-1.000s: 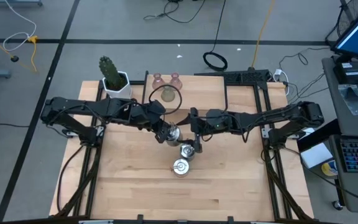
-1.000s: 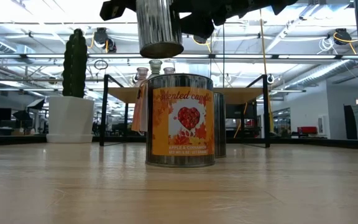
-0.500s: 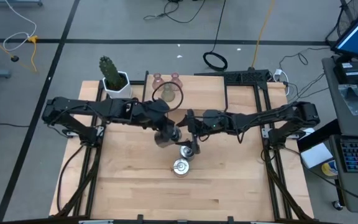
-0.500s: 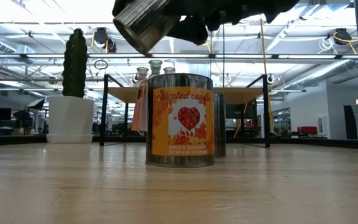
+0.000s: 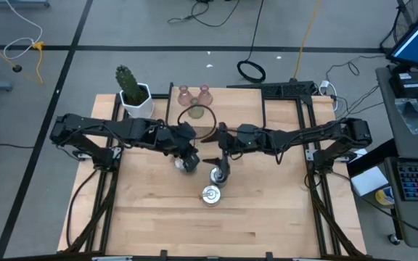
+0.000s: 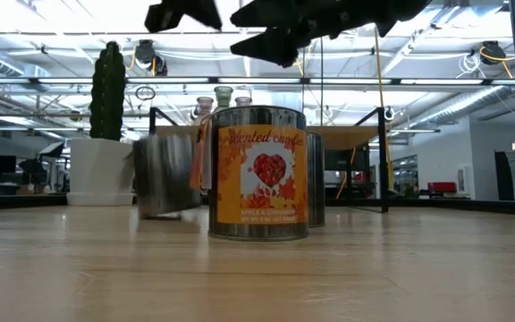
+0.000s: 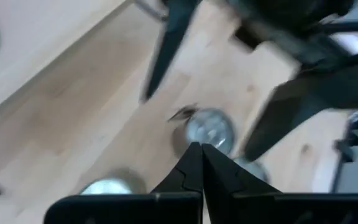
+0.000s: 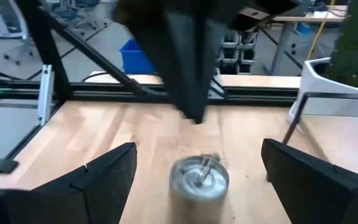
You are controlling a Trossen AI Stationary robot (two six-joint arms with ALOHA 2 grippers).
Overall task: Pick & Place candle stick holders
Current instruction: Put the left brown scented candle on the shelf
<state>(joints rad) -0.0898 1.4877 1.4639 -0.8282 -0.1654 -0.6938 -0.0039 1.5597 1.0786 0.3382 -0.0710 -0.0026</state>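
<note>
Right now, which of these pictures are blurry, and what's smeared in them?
Low view: the silvery tin left of the labelled candle tin is motion-smeared, while that tin is crisp. Left wrist view: the table and tins are soft. Right wrist view: the dark arm ahead is blurred.

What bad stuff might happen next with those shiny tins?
1. The right gripper hovers open above a silver tin; coming down off-centre might tip it.
2. The labelled tin stands close by, so lifting could bump it.
3. The left gripper, shut and empty, hangs near a second silver tin and might knock it.
</note>
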